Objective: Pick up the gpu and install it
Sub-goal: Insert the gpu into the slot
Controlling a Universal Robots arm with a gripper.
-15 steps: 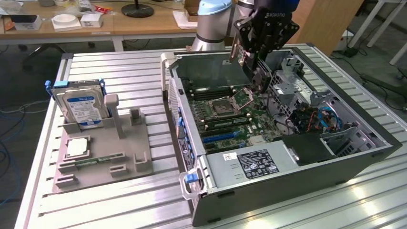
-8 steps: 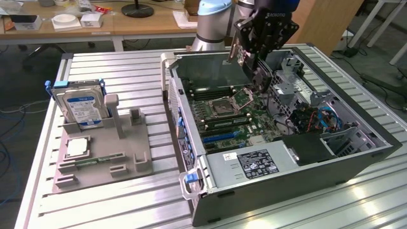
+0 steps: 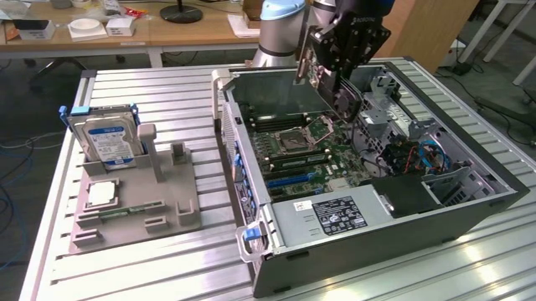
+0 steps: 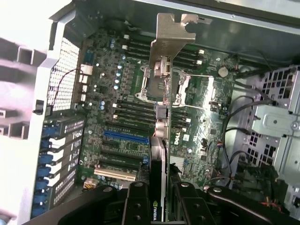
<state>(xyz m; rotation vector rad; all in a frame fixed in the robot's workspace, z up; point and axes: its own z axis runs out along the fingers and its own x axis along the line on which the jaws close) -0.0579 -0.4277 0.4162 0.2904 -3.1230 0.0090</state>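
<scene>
Clamped on gpu [image 4: 165, 56] by gripper [image 4: 158, 190]. Bracket end, farthest from grip, may strike motherboard [image 4: 206, 93] beneath; slip or tilt risks missing blue slot [image 4: 125, 137].

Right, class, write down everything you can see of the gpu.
The gpu is a thin dark card with a silvery metal bracket at one end. The gripper clamps it on both faces, holding it on edge, raised above the motherboard inside the open computer case.
</scene>
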